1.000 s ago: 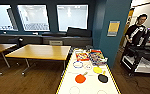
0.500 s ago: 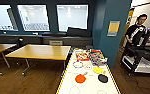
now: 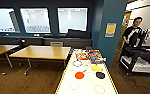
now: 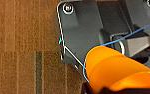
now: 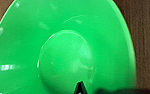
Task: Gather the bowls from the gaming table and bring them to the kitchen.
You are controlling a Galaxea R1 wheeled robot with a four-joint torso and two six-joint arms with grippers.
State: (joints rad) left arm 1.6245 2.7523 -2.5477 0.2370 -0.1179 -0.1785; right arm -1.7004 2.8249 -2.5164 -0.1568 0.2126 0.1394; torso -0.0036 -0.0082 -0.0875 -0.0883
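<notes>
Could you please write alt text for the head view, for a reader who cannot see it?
A long white gaming table with blue circle markings runs away from the camera, carrying an orange paddle, a yellow paddle, a black paddle and colourful board-game boxes at its far end. Wooden tables stand left; a person stands right.

Office break room: dark teal walls, interior windows (image 3: 72, 20), wooden tables (image 3: 42, 52), brown carpet tiles (image 4: 23, 50), white gaming table (image 3: 87, 77) with board-game boxes (image 3: 96, 57).
</notes>
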